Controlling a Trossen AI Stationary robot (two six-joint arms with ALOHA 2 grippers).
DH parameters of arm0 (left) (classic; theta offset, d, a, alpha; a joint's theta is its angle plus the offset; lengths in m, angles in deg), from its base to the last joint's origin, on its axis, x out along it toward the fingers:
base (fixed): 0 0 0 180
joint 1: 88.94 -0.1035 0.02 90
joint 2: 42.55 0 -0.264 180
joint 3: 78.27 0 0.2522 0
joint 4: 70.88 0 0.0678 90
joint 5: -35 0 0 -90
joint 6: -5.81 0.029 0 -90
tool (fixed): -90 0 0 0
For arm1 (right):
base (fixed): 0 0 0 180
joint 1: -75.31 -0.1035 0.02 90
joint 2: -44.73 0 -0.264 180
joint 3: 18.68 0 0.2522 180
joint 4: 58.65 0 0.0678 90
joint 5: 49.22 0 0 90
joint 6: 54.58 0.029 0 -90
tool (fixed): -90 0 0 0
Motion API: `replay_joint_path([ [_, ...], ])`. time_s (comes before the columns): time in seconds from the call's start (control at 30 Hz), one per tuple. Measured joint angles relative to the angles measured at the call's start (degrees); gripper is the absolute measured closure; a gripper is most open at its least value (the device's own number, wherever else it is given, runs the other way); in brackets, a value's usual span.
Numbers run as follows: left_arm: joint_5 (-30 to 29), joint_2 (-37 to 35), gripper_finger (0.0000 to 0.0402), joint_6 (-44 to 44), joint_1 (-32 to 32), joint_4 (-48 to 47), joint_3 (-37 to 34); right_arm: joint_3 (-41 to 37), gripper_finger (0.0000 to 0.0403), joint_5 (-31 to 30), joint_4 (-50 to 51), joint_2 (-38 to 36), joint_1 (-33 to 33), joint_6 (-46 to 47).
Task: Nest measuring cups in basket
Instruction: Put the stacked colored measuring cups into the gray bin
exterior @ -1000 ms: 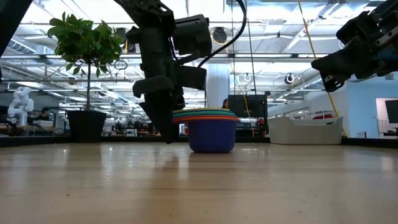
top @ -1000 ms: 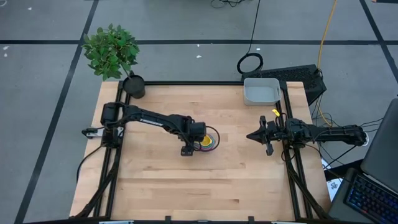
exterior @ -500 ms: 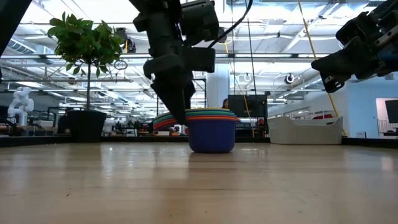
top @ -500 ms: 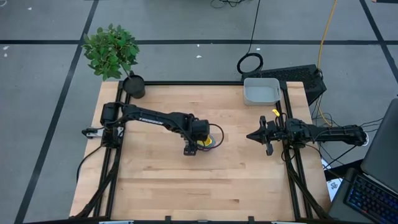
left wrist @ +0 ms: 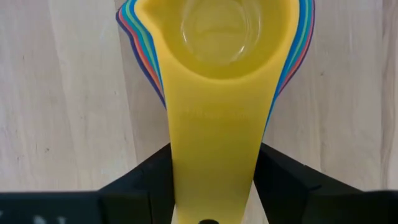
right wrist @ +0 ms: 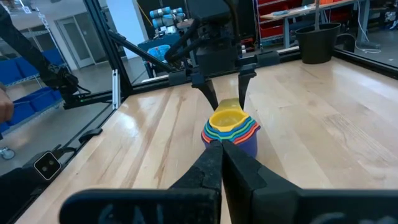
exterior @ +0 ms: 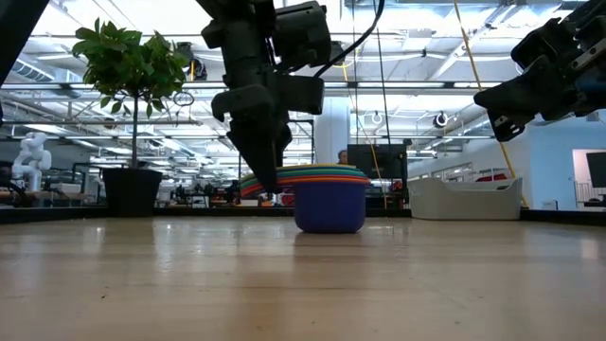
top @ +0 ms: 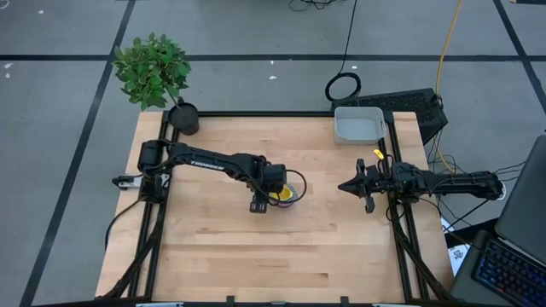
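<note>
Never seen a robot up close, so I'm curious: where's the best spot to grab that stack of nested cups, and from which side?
Probably by the fanned handles, from above: the stack of measuring cups stands upright, its flat handles jutting out one side. The left gripper already straddles them there; the round bowl looks harder to pinch.

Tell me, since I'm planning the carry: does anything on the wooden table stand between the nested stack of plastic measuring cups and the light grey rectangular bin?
Nothing visible does. Bare tabletop separates the stacked plastic measuring cups, straddled by the left gripper, from the light grey rectangular bin. The right gripper waits off that line.
</note>
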Motion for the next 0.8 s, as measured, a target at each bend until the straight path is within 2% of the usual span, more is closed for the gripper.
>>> replay_joint_path([
  [0.57, -0.02, 0.00, 0.0217, -0.50, 0.13, 0.62, -0.02, 0.00, 0.0403, 0.00, 0.07, 0.00, 0.00, 0.00],
  [0.73, -1.71, 0.00, 0.0251, 0.30, 0.33, 0.60, -0.02, 0.00, 0.0403, 0.00, 0.07, 0.00, 0.00, 0.00],
  [0.8, -1.92, 0.00, 0.0252, 0.49, 0.33, 0.74, -0.03, 0.00, 0.0403, 0.00, 0.11, 0.00, 0.00, 0.00],
])
